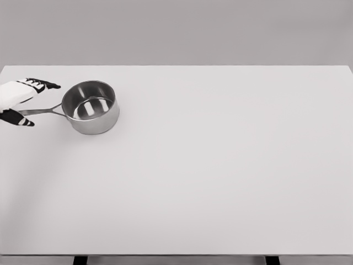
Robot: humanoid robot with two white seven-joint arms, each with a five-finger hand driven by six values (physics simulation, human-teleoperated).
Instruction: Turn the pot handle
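Steel pot (91,107) upright at the table's (209,176) far left, handle (43,110) pointing left. Left hand (22,101), cut off by the frame edge, brackets the handle's end with spread fingers; contact cannot be told.

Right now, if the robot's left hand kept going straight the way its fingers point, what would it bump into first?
Probably the pot. The left hand points right, with the handle between its spread fingers, so it would follow that to the pot's wall, though depth is hard to judge.
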